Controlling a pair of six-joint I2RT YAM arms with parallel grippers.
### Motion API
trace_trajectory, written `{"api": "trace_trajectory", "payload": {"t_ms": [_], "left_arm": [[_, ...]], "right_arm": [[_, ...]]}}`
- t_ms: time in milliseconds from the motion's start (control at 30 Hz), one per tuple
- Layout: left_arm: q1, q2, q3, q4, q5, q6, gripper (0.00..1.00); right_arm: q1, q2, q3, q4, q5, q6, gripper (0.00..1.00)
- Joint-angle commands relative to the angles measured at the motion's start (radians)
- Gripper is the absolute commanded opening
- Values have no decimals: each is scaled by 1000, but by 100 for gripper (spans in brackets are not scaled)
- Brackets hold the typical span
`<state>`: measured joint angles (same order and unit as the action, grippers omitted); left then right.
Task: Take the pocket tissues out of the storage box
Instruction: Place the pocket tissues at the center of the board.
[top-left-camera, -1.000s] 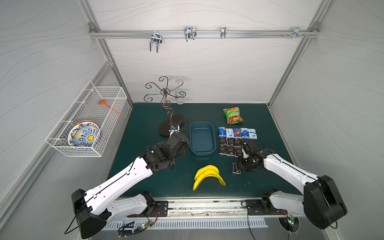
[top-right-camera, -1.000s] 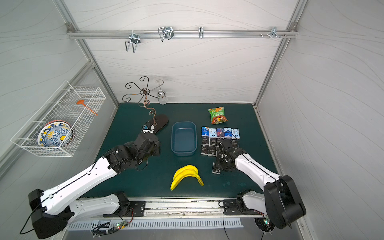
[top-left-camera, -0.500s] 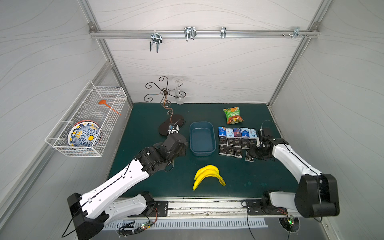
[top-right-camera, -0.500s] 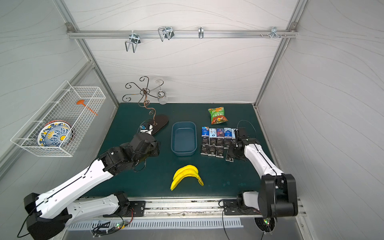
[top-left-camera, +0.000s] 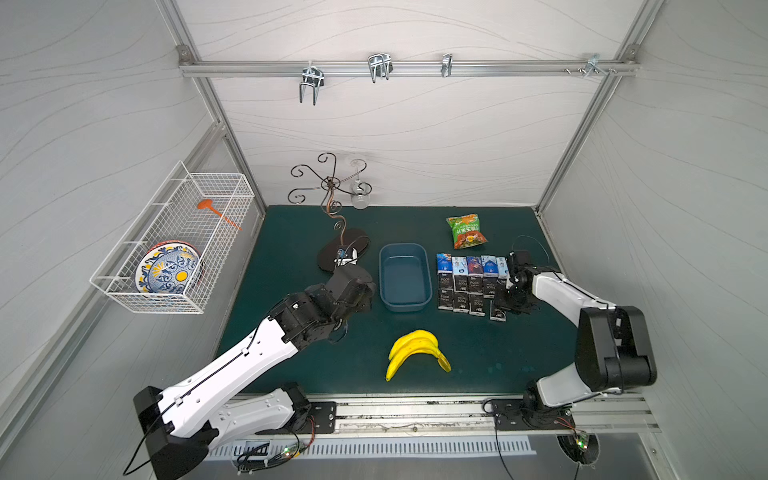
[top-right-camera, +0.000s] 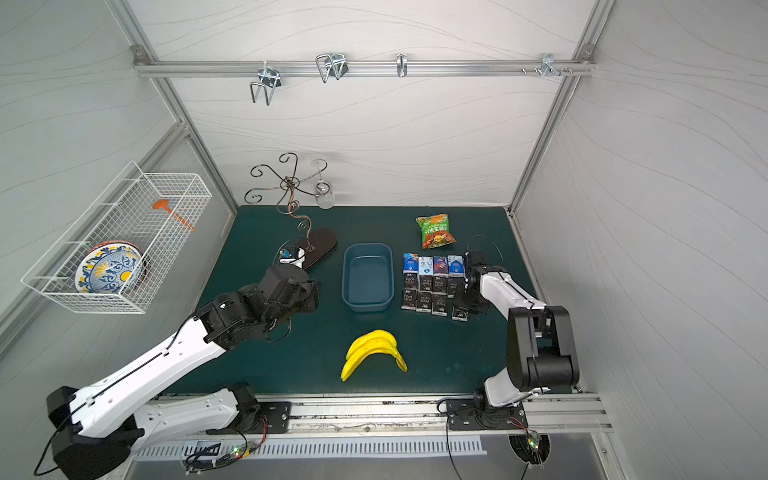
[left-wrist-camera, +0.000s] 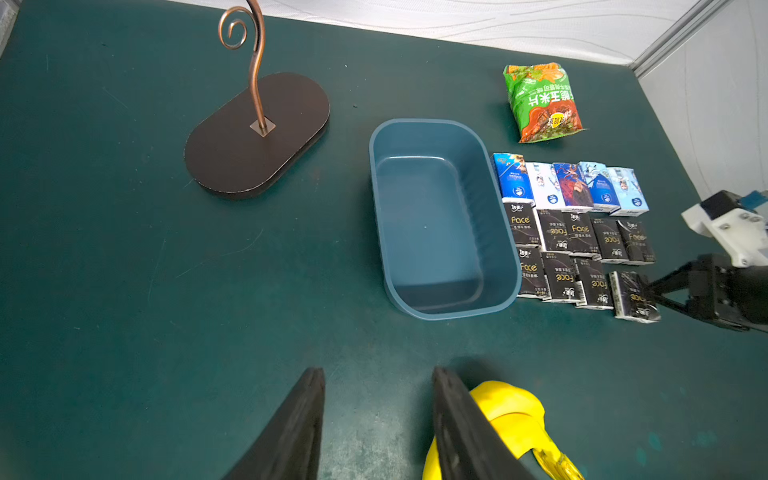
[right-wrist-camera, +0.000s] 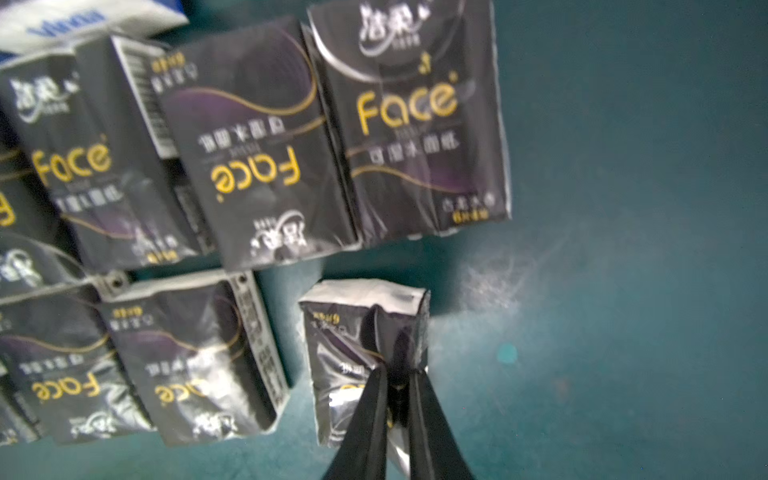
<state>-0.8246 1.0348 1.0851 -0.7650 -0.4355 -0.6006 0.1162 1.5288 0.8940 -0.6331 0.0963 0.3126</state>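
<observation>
Has the pocket tissues (top-left-camera: 469, 282) all out, lined in rows on the surface (top-left-camera: 478, 357) just beside the empty storage box (top-left-camera: 402, 246). Pinches the last black pack (right-wrist-camera: 345, 332) by its wrapper with the right tool (right-wrist-camera: 392, 374), almost closed, probably to square it with the near row. Holds the left tool (left-wrist-camera: 378, 372) slightly parted, empty, clear of the box
</observation>
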Motion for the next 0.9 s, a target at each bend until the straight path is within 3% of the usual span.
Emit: {"api": "trace_trajectory", "payload": {"t_ms": [0, 867], "left_arm": [[4, 5, 45, 3, -20, 10, 46], [3, 17, 52, 1, -29, 7, 46]], "right_arm": [[0, 17, 11, 20, -36, -14, 15], [14, 72, 62, 28, -77, -33, 26]]}}
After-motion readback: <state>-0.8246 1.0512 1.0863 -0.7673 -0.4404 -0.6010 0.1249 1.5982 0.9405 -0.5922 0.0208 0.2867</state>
